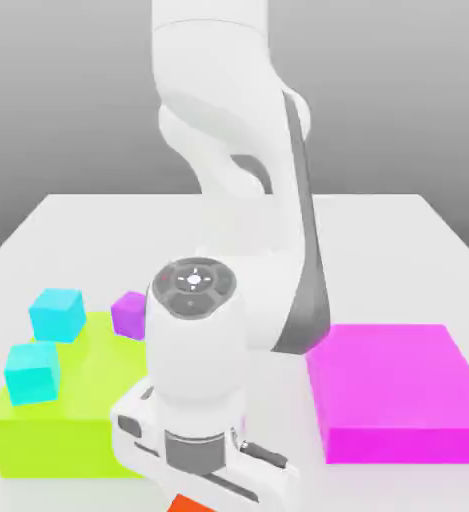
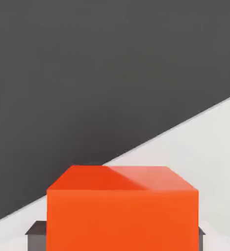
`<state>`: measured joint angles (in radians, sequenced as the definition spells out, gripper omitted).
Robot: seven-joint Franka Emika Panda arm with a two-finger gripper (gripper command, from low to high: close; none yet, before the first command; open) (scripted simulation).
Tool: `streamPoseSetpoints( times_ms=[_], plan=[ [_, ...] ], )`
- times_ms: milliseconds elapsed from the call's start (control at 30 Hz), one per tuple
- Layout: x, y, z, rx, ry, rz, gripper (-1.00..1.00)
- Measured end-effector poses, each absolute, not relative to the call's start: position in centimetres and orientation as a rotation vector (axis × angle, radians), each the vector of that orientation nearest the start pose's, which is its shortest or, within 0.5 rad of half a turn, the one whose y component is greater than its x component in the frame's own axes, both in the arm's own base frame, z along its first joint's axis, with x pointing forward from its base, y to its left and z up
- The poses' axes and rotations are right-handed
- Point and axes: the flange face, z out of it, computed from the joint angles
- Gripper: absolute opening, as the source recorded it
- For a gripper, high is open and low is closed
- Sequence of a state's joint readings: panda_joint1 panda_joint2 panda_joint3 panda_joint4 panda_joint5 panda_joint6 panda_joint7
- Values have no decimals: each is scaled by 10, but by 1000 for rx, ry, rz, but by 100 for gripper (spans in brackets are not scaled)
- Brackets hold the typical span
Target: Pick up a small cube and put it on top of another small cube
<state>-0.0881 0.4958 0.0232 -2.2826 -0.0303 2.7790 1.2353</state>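
We are seeing the small cube (image 2: 122, 220), orange-red and plain-sided | we are viewing one face as bright orange, the adjoining face as redder, partly paler | we are finding it near the table's edge, at the exterior view's bottom | we are seeing only part of it there, its full pose staying unclear

Bright, diffuse light washes the arm (image 1: 213, 90) and counter (image 1: 368, 250) nearly white; beneath the tool (image 2: 122, 242), the orange-red cube's (image 2: 121, 215) upper face splits into darker and paler parts.
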Motion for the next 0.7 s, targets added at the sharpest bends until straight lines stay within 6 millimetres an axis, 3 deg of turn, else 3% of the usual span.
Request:
streamPoseSetpoints(
  times_ms=[67,167,200,367,433,533,600,700],
  plan=[
    [524,-32,149,-2524,1870,0,-100],
    [524,-32,187,-2523,1871,-1,-100],
    [522,-41,201,-2511,1892,-3,-100],
    [493,-126,264,-2362,2101,-17,-100],
    [470,-169,289,-2262,2209,-16,-100],
    [432,-219,323,-2119,2336,-9,-100],
    [409,-237,344,-2049,2384,-3,-100],
    [401,-242,319,-2026,2396,1,-100]
  ],
)
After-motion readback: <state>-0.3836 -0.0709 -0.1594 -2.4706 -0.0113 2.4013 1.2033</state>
